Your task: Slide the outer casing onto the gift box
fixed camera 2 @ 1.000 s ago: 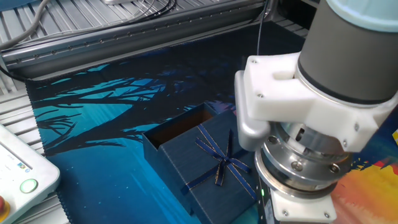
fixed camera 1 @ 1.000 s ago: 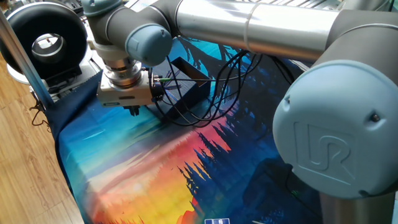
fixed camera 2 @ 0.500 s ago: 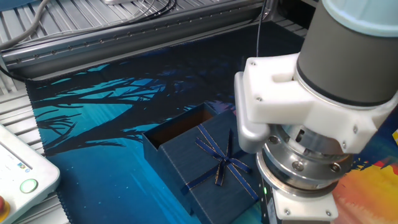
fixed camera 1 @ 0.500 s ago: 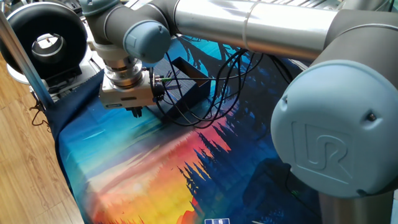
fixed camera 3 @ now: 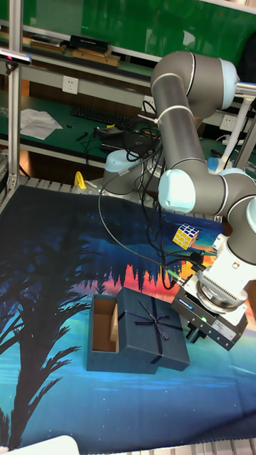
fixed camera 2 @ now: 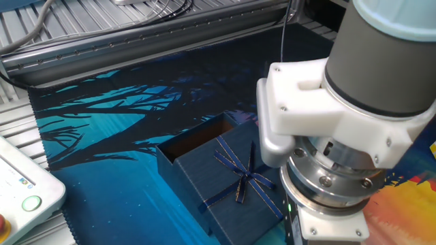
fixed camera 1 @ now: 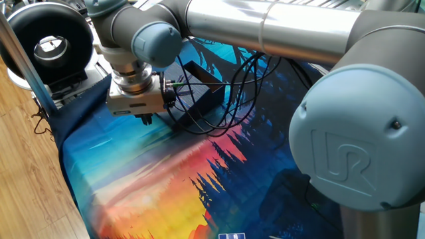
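The outer casing (fixed camera 3: 151, 331), a navy ribbed sleeve with a thin ribbon bow, rests askew on the gift box. It covers most of the gift box (fixed camera 3: 104, 324), whose open brown-lined end sticks out on the left. The other fixed view shows the bow-topped outer casing (fixed camera 2: 240, 182) with the gift box (fixed camera 2: 196, 140) opening behind it. My gripper (fixed camera 3: 191, 333) points down at the casing's right edge, its fingers together with nothing between them. In one fixed view the gripper (fixed camera 1: 145, 120) hangs just above the mat beside the dark gift box (fixed camera 1: 202, 85), which cables partly hide.
A Rubik's cube (fixed camera 3: 186, 236) sits on the mat behind my wrist. Loose black cables (fixed camera 1: 216, 99) loop over the box. A white control unit with a green button (fixed camera 2: 20, 192) lies off the mat's corner. A round black device (fixed camera 1: 46, 40) stands by the table edge.
The gripper has shifted very slightly toward the casing, then held still. The casing and box look unmoved.
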Controlling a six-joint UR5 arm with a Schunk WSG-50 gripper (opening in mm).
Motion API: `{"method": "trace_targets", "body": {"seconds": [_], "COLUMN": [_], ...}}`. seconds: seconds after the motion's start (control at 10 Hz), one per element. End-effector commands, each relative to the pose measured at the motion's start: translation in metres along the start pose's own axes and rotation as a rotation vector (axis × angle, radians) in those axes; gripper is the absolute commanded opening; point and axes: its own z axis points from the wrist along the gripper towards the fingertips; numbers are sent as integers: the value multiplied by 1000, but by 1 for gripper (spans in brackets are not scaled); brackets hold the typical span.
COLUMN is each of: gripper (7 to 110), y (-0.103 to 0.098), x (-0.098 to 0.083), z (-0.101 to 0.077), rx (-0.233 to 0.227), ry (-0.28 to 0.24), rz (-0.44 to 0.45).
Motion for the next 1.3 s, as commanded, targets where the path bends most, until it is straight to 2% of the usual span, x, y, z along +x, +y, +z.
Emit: {"method": "trace_targets", "body": {"seconds": [0.0, 0.3, 0.8, 1.2], "gripper": [7, 7, 7, 7], "y": [3, -2, -6, -8], "x": [2, -7, -16, -20], "z": [6, 12, 10, 6], "rx": [1, -8, -4, -12], "ry": [3, -15, -49, -39], "rz": [19, 26, 41, 49]}}
